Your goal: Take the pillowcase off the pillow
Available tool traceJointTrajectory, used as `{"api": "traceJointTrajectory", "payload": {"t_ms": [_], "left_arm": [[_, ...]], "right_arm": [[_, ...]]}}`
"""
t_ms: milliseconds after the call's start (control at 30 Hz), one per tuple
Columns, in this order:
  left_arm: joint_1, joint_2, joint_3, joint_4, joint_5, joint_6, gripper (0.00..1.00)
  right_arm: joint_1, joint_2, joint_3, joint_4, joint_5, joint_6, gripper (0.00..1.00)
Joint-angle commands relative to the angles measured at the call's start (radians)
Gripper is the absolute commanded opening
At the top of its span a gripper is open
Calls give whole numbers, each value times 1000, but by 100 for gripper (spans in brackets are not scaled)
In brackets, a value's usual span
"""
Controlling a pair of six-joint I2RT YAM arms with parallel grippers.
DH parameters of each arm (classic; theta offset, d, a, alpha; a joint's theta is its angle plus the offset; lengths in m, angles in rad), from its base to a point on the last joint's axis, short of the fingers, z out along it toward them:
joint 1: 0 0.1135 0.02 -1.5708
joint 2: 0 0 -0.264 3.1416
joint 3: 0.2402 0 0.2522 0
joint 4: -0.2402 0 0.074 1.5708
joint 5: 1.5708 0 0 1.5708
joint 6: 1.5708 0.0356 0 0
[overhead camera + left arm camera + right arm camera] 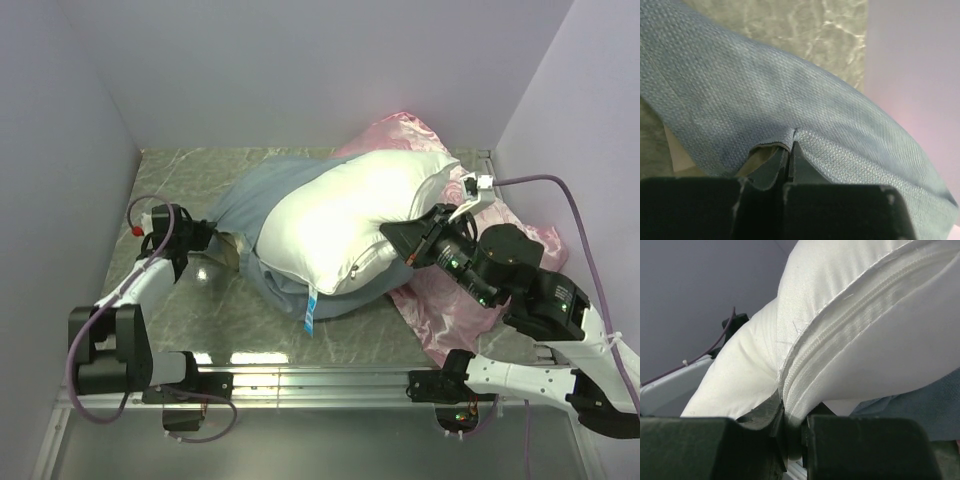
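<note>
The pillow [350, 225] lies mid-worktop [180, 165], mostly out of the pillowcase [250, 200]. The pillowcase, grey-blue side out, shows around the pillow from 12 through 9 to 5 o'clock. At the pillow's 9 o'clock, the left pincer [207, 238] pinches a pillowcase fold. At 4 o'clock, the right pincer [403, 243] pinches the pillow's seamed edge. A pink cloth [450, 300] lies underneath at 3 o'clock.

white pillow [345, 215], grey-blue pillowcase [250, 205], pink satin cloth [445, 300], green marbled table [190, 165]
</note>
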Motion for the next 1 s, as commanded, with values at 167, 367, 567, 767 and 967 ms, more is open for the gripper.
{"api": "traceJointTrajectory", "payload": {"t_ms": [167, 367, 567, 767, 967], "left_arm": [[180, 124, 192, -117, -149, 59, 1], [325, 130, 290, -188, -119, 103, 1], [372, 116, 345, -194, -162, 122, 0], [412, 192, 371, -197, -163, 148, 0], [411, 216, 342, -113, -142, 159, 0]], "right_arm": [[-5, -20, 275, 136, 97, -108, 0], [-7, -3, 335, 139, 113, -170, 0], [-5, 0, 327, 139, 88, -185, 0], [-5, -34, 376, 128, 147, -234, 0], [-5, 43, 631, 51, 157, -286, 0]]}}
